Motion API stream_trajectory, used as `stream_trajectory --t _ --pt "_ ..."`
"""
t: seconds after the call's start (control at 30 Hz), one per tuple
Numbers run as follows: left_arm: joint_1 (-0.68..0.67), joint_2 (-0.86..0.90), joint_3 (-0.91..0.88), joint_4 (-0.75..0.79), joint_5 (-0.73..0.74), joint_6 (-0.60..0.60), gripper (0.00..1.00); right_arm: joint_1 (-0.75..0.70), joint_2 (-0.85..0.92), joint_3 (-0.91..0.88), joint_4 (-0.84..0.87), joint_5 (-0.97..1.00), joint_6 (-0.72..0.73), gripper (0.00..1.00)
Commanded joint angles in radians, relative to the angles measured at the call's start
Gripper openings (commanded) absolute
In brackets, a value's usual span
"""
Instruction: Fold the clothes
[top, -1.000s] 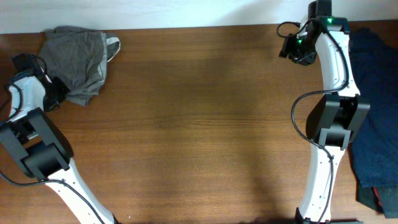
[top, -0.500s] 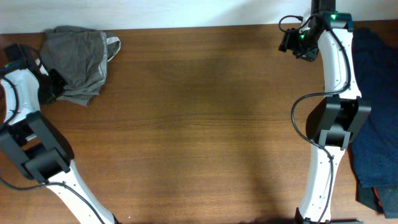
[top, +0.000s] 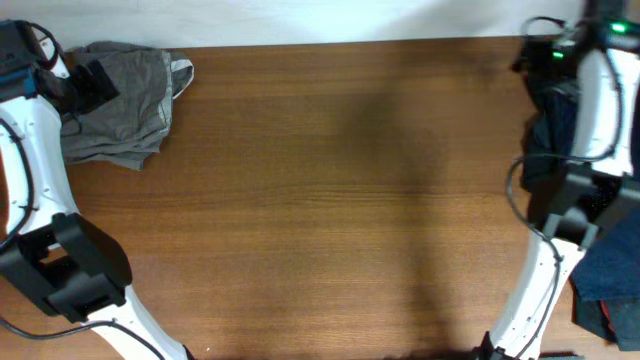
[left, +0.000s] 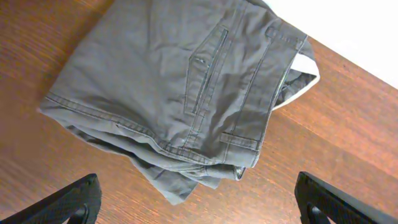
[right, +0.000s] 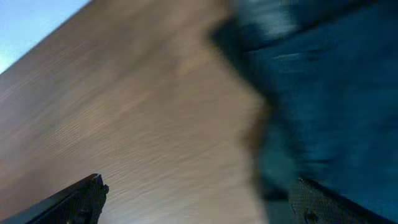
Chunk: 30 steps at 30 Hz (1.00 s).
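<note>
Since a second ago the right arm has swung outward and the left has risen. From overhead, the left claw (top: 92, 82) now hangs over the grey shorts (top: 130, 100) at the far left corner of the brown wooden tabletop (top: 330, 190). The right arm blocks part of the navy clothes (top: 608, 262), which run off the right edge.

The left wrist view has the shorts (left: 168, 93) folded, pocket up. The left claw (left: 198, 202) is spread wide, its tips cut off.

The right wrist view is blurred: navy clothes (right: 323, 81), wood, and the right claw (right: 196, 202) wide and empty.

Left claw (left: 199, 208) and right claw (right: 196, 208) both gape wide, empty.
</note>
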Motion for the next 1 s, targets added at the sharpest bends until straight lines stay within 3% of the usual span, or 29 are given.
stream_trajectory --t 0.0,0.13,0.3,0.43,0.7,0.8,0.97 --pt "-0.009 0.0 0.002 0.0 -0.011 0.012 0.99 -0.051 -0.051 0.019 -0.003 0.077 -0.017 0.99" --pt "-0.016 0.0 0.002 0.004 -0.01 0.011 0.99 -0.071 -0.05 0.019 0.005 0.095 -0.117 0.99" --pt "-0.023 0.0 0.002 0.021 0.029 0.011 0.99 -0.057 -0.05 0.005 0.05 0.107 -0.348 0.99" --pt "-0.023 0.0 0.002 0.026 0.066 0.008 0.99 -0.035 -0.046 -0.028 0.085 0.16 -0.419 0.99" --pt "-0.024 0.0 0.002 0.026 0.083 0.009 0.99 0.002 -0.041 -0.088 0.105 0.229 -0.408 0.99" --pt "-0.024 0.0 0.002 0.026 0.083 0.008 0.99 0.013 -0.046 -0.086 0.092 0.229 -0.331 0.99" --pt "-0.024 0.0 0.002 0.026 0.083 0.009 0.99 0.056 -0.103 -0.059 -0.051 0.222 -0.232 0.98"
